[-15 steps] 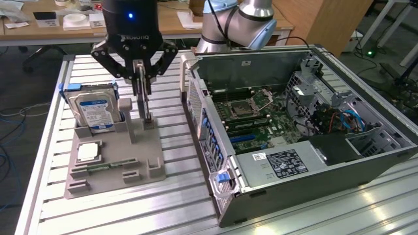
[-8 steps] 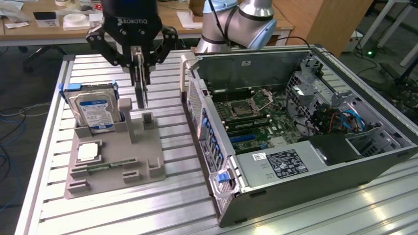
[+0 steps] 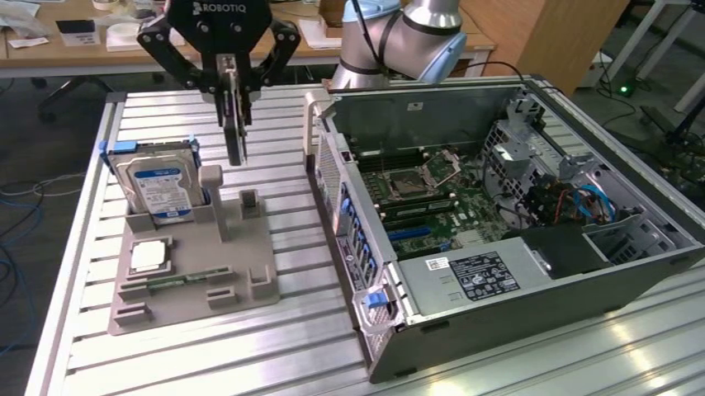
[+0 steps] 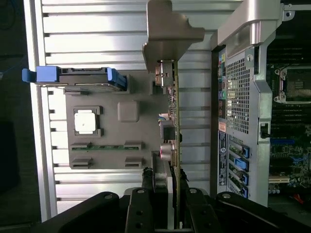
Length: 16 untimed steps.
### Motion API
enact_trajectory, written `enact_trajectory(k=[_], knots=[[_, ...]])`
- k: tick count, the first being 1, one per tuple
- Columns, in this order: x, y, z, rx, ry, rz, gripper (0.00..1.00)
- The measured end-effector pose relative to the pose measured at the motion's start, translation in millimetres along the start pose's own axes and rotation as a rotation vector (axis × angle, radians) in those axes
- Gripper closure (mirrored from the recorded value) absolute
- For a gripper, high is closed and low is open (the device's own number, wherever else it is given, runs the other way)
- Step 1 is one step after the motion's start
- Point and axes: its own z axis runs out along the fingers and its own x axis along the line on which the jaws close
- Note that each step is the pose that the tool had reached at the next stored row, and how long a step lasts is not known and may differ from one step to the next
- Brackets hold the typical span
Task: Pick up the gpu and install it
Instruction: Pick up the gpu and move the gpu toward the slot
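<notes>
The table [image 3: 330,346] is shiny metal with long grooves. The tray [image 3: 177,307] on it looks like dull grey plastic. The drive [image 3: 160,186] has a shiny metal face and a smooth paper label. The gpu [image 4: 176,121] has a dull silver metal end. The gripper [image 3: 231,87] is black and slightly glossy. The case [image 3: 484,330] is grey metal. The cupboard [image 3: 529,33] is smooth wood.

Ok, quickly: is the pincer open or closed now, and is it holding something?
The pincer: closed, holding the gpu by its upper edge.
</notes>
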Motion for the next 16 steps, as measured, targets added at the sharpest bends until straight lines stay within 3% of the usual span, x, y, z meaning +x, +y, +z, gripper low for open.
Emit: enact_trajectory(k=[6, 16], knots=[[-1.8, 0.1, -1.0, -0.0001, -0.0001, 0.000, 0.72], [-28.2, 1.1, -0.9, -0.0006, -0.0003, 0.000, 0.72]])
